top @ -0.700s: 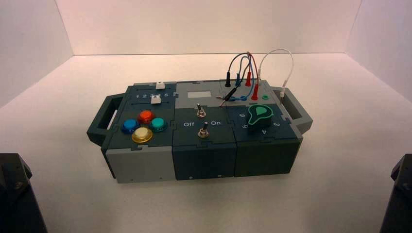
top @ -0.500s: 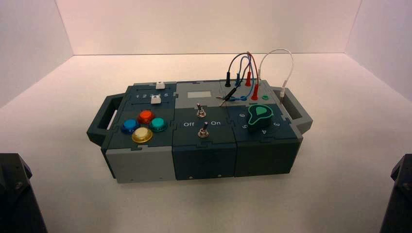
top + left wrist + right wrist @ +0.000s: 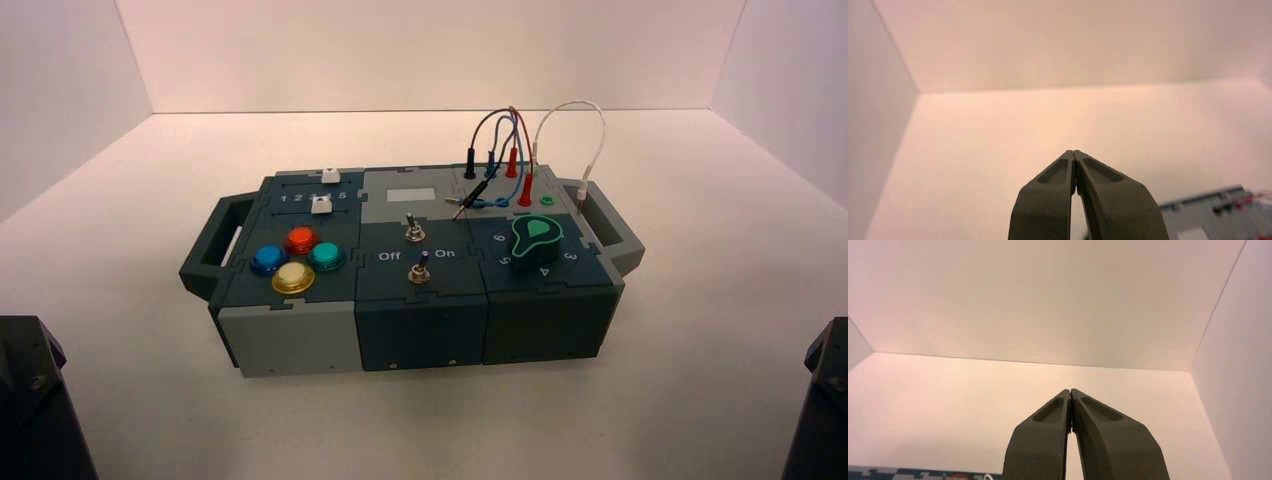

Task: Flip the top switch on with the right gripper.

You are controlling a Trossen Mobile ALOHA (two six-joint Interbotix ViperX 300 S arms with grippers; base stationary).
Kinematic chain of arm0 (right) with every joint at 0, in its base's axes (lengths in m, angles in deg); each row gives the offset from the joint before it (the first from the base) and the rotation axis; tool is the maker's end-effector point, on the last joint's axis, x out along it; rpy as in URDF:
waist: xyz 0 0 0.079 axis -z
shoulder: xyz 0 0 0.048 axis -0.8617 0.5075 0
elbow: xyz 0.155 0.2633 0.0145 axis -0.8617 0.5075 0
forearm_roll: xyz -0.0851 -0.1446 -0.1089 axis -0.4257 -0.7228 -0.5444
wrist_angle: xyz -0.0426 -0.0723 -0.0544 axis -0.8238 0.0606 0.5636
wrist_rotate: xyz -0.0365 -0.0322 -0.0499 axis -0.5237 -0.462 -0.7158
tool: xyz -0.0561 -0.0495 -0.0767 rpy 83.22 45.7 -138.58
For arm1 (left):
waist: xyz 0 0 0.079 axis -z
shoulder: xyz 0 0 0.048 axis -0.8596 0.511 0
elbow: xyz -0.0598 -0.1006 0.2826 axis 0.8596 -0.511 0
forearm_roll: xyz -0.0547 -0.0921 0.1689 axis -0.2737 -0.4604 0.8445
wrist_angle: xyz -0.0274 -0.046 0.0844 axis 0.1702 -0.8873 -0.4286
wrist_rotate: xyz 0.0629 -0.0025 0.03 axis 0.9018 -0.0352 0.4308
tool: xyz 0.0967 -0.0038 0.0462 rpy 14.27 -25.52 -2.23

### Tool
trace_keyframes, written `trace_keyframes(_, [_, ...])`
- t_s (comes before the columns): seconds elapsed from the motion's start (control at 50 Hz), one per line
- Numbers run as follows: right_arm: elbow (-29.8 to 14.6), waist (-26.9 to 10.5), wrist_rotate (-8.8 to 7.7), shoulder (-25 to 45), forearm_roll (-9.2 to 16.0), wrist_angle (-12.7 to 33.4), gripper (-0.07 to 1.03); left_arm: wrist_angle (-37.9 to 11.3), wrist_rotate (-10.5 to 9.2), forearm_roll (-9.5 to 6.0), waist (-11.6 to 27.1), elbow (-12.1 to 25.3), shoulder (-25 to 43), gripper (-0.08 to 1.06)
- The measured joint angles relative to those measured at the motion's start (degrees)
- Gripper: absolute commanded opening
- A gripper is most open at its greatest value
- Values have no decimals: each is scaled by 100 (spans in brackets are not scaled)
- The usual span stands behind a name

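The box (image 3: 410,270) is seen whole only from above; each wrist view catches just a cut-off corner of it. Both arms are parked at the near side of the box, mostly out of frame. The right gripper (image 3: 1070,392) and the left gripper (image 3: 1074,154) are pressed together at the tips, holding nothing. The top switch (image 3: 411,230) stands mid-box, behind the darker toggle (image 3: 421,268), well apart from the right gripper.
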Motion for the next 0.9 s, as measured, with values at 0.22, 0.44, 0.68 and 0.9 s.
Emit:
trace_keyframes(0.22, [-246,-835,9,422,325,773,-2,-1740,-88,-88,272,202,896,-3])
trace_keyframes(0.44, [-448,-1573,9,765,387,1345,-2,-2795,-123,-316,343,378,1547,-3])
trace_keyframes(0.68, [-562,-2074,44,1354,527,1705,-2,-2971,-141,-519,589,369,2048,-3])
trace_keyframes(0.9, [-782,-2672,141,1942,932,1890,-2,-2698,-158,-624,668,141,2426,-3])
